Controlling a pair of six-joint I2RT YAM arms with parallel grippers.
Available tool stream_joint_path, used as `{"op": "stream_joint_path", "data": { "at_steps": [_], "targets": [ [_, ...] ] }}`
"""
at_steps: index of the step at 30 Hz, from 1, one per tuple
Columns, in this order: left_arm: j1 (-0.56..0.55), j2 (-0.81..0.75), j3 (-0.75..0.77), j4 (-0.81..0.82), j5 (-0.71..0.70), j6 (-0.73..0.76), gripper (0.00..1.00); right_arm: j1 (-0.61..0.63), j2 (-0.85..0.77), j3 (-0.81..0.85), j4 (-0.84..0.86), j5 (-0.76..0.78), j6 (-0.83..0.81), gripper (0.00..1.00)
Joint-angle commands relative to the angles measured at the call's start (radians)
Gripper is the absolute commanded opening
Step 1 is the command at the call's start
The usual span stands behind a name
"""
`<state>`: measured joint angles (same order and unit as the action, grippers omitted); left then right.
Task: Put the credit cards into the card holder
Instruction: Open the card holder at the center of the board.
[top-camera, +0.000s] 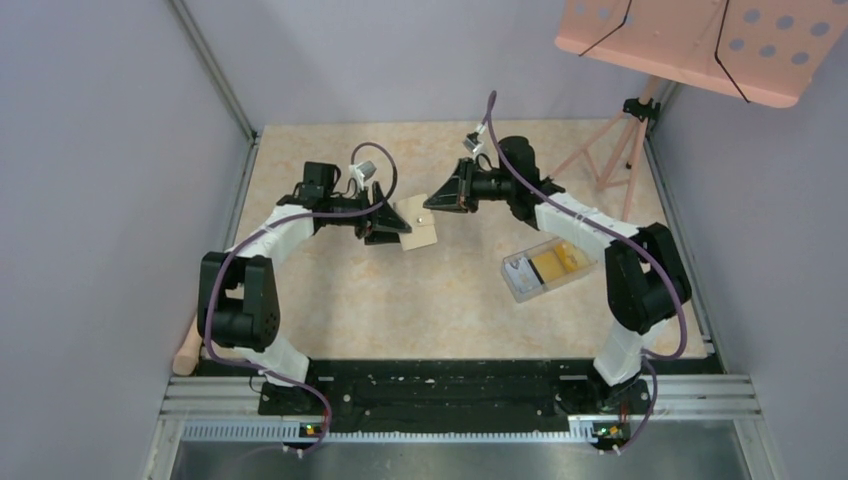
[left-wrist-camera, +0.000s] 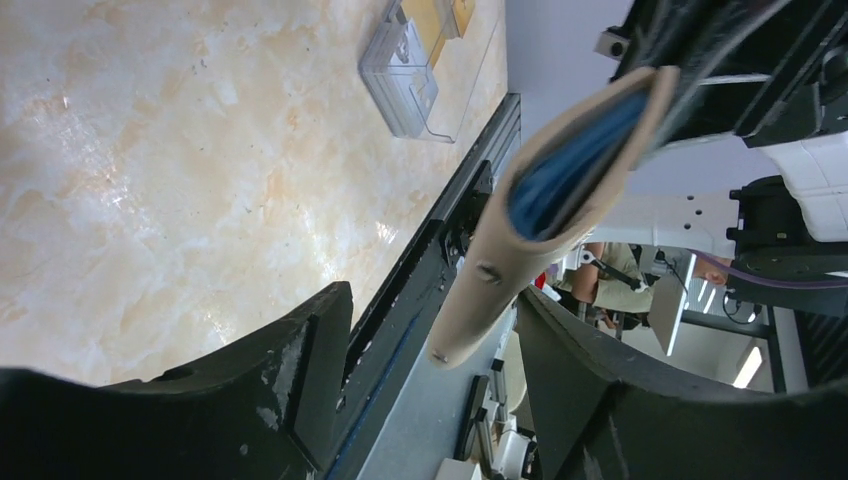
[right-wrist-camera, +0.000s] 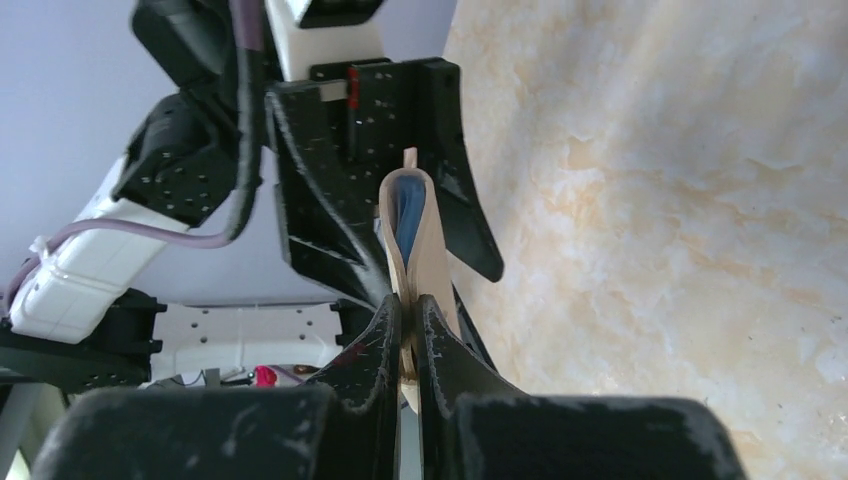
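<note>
**Top view:** you are looking at the card holder (top-camera: 418, 232) hanging between the two arms' fingers, while credit cards (top-camera: 560, 262) are lying in the clear box (top-camera: 547, 268).
**Left wrist:** the left gripper (left-wrist-camera: 435, 300) is standing wide, with the holder between its fingers but not touching them.
**Right wrist:** the right gripper (right-wrist-camera: 408, 312) is pinching the holder's edge.

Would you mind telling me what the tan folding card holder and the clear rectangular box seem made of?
The tan folding card holder: probably matte leather or faux leather, bending softly, blue lining. The clear rectangular box: likely rigid glossy plastic, see-through with bright edges.
</note>
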<state>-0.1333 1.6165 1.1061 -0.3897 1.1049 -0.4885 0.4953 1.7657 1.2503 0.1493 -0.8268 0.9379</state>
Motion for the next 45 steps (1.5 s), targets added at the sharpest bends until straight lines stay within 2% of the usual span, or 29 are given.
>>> {"op": "stream_joint_path", "data": {
  "at_steps": [1, 10, 14, 16, 20, 22, 27, 28, 30, 33, 35, 38, 45],
  "targets": [
    [0.003, -0.033, -0.039, 0.152, 0.052, -0.071, 0.67, 0.006, -0.089, -0.021, 0.085, 0.040, 0.042, 0.00],
    [0.003, -0.092, -0.068, 0.311, 0.169, -0.136, 0.67, -0.001, -0.107, -0.042, 0.147, 0.048, 0.101, 0.00],
    [-0.002, -0.125, -0.093, 0.378, 0.197, -0.179, 0.64, -0.001, -0.097, -0.048, 0.183, 0.045, 0.131, 0.00],
    [-0.008, -0.137, -0.108, 0.446, 0.208, -0.215, 0.60, -0.002, -0.088, -0.051, 0.209, 0.041, 0.152, 0.00],
    [-0.010, -0.154, -0.122, 0.470, 0.204, -0.233, 0.47, -0.003, -0.078, -0.049, 0.205, 0.058, 0.160, 0.00],
    [-0.010, -0.161, -0.124, 0.470, 0.197, -0.235, 0.38, -0.003, -0.076, -0.049, 0.192, 0.068, 0.157, 0.00],
    [-0.010, -0.147, -0.116, 0.429, 0.171, -0.226, 0.00, -0.003, -0.076, -0.028, 0.081, 0.099, 0.096, 0.00],
    [-0.010, -0.142, -0.108, 0.401, 0.156, -0.210, 0.00, -0.002, -0.078, -0.015, 0.031, 0.115, 0.072, 0.09],
    [-0.011, -0.130, -0.078, 0.270, 0.112, -0.145, 0.00, -0.003, -0.089, 0.008, -0.070, 0.157, 0.015, 0.43],
    [-0.016, -0.112, -0.016, 0.057, -0.002, -0.006, 0.00, 0.001, -0.102, 0.062, -0.261, 0.245, -0.086, 0.64],
    [-0.025, -0.101, 0.015, -0.027, -0.077, 0.059, 0.00, 0.010, -0.094, 0.108, -0.372, 0.296, -0.139, 0.70],
    [-0.049, -0.085, 0.044, -0.107, -0.175, 0.099, 0.00, 0.040, -0.064, 0.169, -0.497, 0.349, -0.189, 0.72],
    [-0.105, -0.048, 0.109, -0.218, -0.300, 0.148, 0.00, 0.124, 0.037, 0.275, -0.630, 0.418, -0.228, 0.74]
  ]
}}
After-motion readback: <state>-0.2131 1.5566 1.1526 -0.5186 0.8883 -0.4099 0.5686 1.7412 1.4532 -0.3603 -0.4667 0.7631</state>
